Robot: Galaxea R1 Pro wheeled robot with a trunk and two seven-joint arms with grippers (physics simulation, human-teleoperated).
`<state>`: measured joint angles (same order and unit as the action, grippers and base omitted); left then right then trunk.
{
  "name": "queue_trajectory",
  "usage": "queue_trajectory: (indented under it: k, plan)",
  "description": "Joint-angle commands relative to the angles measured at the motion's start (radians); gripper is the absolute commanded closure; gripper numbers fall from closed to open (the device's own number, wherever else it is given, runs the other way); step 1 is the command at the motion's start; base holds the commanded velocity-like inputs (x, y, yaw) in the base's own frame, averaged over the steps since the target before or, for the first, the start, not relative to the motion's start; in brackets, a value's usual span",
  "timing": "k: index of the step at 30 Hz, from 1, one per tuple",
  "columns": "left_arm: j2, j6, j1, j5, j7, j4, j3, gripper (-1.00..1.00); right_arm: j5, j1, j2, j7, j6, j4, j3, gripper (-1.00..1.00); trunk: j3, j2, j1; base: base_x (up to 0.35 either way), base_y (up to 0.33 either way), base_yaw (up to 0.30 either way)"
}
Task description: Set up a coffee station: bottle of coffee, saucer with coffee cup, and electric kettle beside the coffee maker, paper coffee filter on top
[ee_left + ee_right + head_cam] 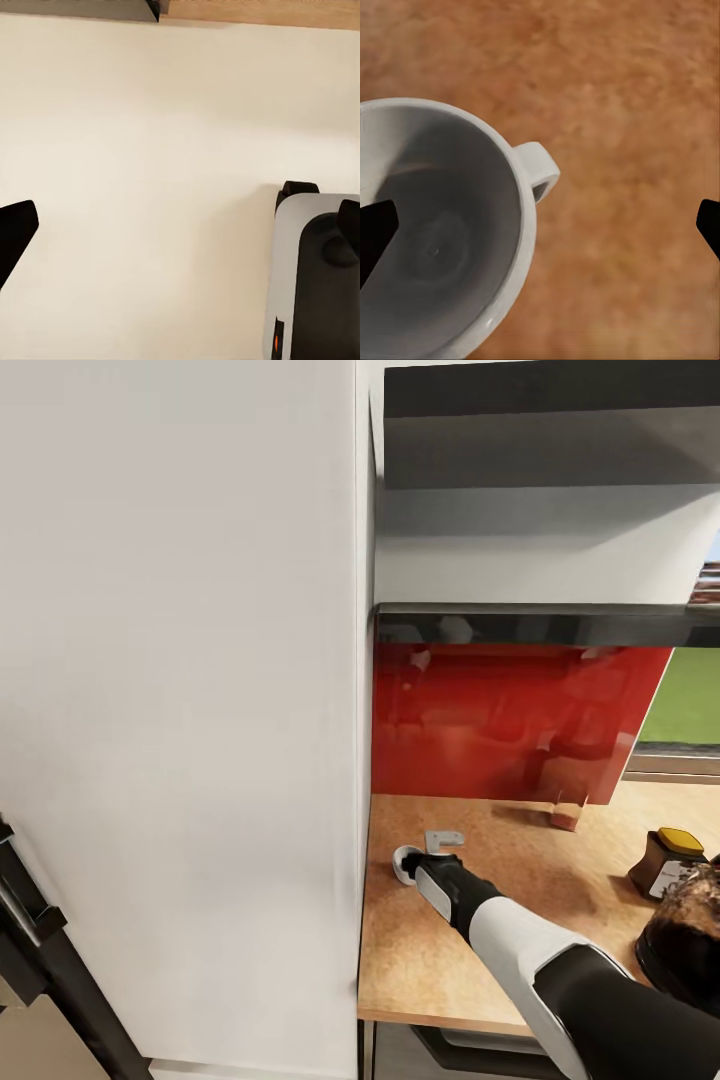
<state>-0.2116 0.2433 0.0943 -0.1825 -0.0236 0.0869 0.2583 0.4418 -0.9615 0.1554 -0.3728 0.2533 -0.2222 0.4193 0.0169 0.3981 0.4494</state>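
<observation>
A wooden table (520, 920) runs under a red backsplash (510, 720), with a tall white cabinet (180, 710) at nine o'clock in the head view. At three o'clock on the table stand the bottle of coffee (668, 865) with its yellow lid and, touching the picture's edge, a dark glass pot that is probably the coffee maker (685, 940); so the bottle step looks done. A small carton (566, 812) sits right of centre near the backsplash. No saucer, filter or kettle can be made out, so those steps seem to remain.

The right hand (425, 865) reaches to the table's left part, just above the white coffee cup (442, 232). In the right wrist view the cup stands upright and empty, its handle pointing to three o'clock. The fingers are apart: one dark tip overlaps the cup's rim, the other lies well clear beyond the handle, gripping nothing.

The left hand (180, 232) faces the pale floor, its tips spread and empty.
</observation>
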Motion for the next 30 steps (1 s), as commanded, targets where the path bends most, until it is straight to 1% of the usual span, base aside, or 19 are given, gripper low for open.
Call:
queue_trajectory:
  k: [1,12,16,22,24,26,29,30]
  plan:
    - [0.000,0.004,0.001,-0.009,-0.002,0.000,0.009,-1.00,0.006,0.007,0.000,-0.006,-0.025,-0.002,0.009,-1.00,0.002,0.002,0.001,0.000,0.000,0.000]
    - [0.000,0.004,0.001,-0.009,-0.002,0.000,0.009,-1.00,0.006,0.012,0.000,-0.006,-0.039,-0.001,0.007,-1.00,0.002,0.002,0.001,0.000,0.000,0.000]
    - [0.000,0.004,0.001,-0.009,-0.002,0.000,0.009,-1.00,0.006,0.016,0.000,-0.006,-0.040,0.023,0.007,-1.00,0.002,0.002,0.001,0.000,0.000,0.000]
    - [0.000,0.004,0.001,-0.009,-0.002,0.000,0.009,-1.00,0.006,0.018,0.000,-0.005,-0.040,0.031,0.007,-1.00,0.002,0.002,0.001,0.000,0.000,0.000]
    - [0.000,0.004,0.001,-0.009,-0.002,-0.001,0.009,-1.00,0.006,0.019,0.001,0.009,-0.040,0.032,0.007,-1.00,0.002,0.002,0.001,0.000,0.000,0.000]
    - [0.000,0.004,0.001,-0.009,-0.002,-0.001,0.009,-1.00,0.006,0.020,0.002,0.050,-0.040,0.032,0.007,-1.00,0.002,0.002,0.001,0.000,0.000,0.000]
    - [0.000,0.004,0.001,-0.009,-0.002,-0.001,0.009,-1.00,0.005,0.022,0.002,0.076,-0.039,0.032,0.007,-1.00,0.002,0.002,0.001,0.000,0.000,0.000]
    - [0.000,0.004,0.001,-0.009,-0.002,-0.001,0.009,-1.00,0.005,0.022,0.002,0.079,-0.039,0.032,0.007,1.00,0.002,0.002,0.001,0.000,0.000,0.000]
